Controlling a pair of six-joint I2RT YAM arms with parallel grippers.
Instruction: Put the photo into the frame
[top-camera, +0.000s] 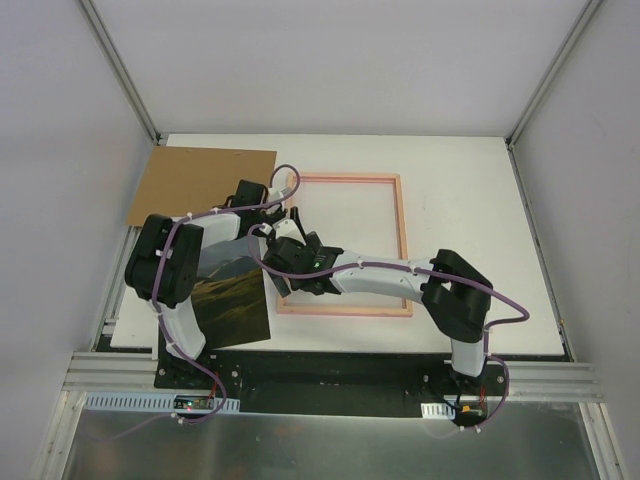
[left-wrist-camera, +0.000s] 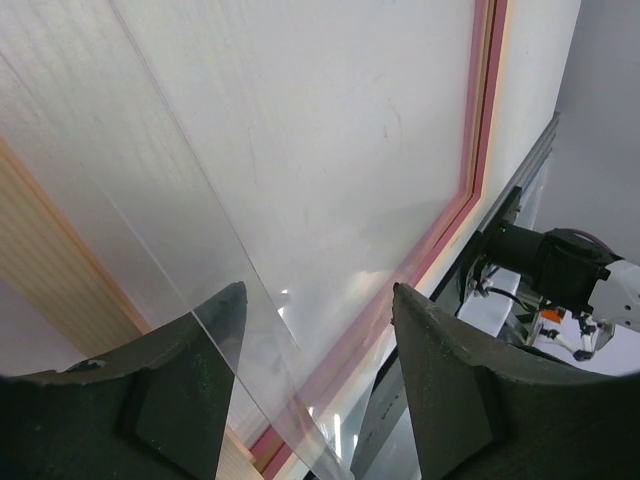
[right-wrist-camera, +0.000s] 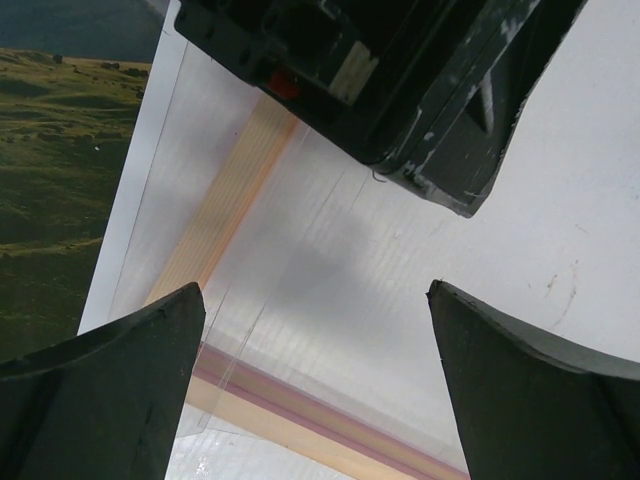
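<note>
Flat on the white table (top-camera: 470, 180), image side up, just beside the frame (top-camera: 403, 240) at its near left corner and partly under the left arm (top-camera: 160, 265): the photo (top-camera: 235, 310). Not yet inside the salmon-pink border. Part open over the frame's left edge: left gripper (left-wrist-camera: 318, 295), with the clear pane (left-wrist-camera: 200, 180) slanting between its fingers, unclamped. Wide open and holding nothing: right gripper (right-wrist-camera: 315, 288). At far left, brown cardboard board (top-camera: 200, 185).
</note>
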